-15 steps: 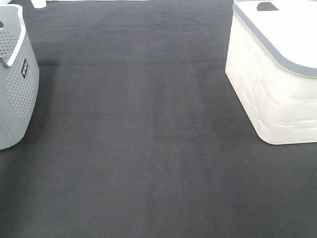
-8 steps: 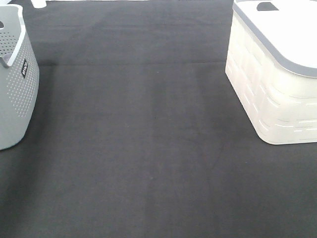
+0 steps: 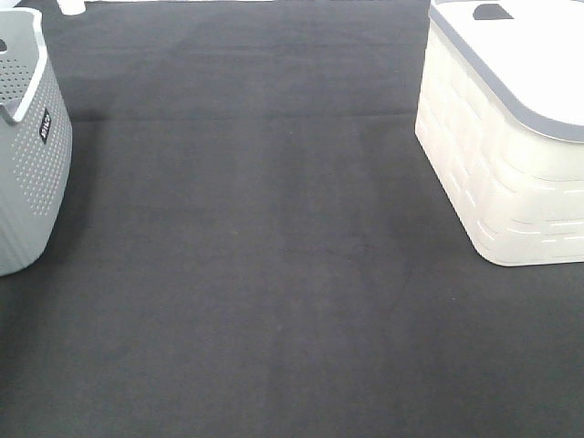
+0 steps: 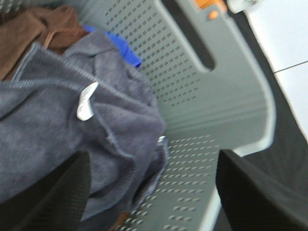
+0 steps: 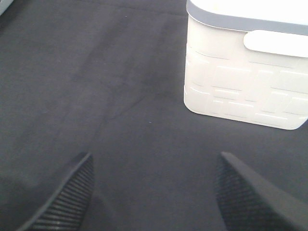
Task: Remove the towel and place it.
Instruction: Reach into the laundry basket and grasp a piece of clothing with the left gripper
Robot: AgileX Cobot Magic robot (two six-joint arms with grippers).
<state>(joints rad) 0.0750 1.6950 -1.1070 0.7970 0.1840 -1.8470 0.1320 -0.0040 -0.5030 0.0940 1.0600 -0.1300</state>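
Flanking a broad stretch of dark tabletop (image 3: 274,255), two containers stand well apart in the high view. A grey perforated basket (image 3: 32,173) sits at the left edge and a white basket (image 3: 497,182) with a grey rim at the right. Nothing lies on the cloth between them.

The left wrist view looks down into the grey basket (image 4: 202,96). The towel (image 4: 53,144), slate-lavender terry with a stitched hem, lies bunched inside it against the perforated wall. Its small white tag (image 4: 86,101) faces up. A brown cloth (image 4: 33,31) lies just beside the towel, touching it. A strip of blue fabric (image 4: 126,52) peeks out between the towel and the basket wall. Beyond the rim with its handle slot (image 4: 187,29) sits something orange (image 4: 211,7), too blurred to name.

The left jaws stand wide apart over the towel and grip nothing. Whether one of them brushes the cloth cannot be told.

The right jaws are spread just as wide and empty above bare tabletop (image 5: 120,96), with the white basket (image 5: 245,77) near, ahead of them. Its contents cannot be made out from either view.
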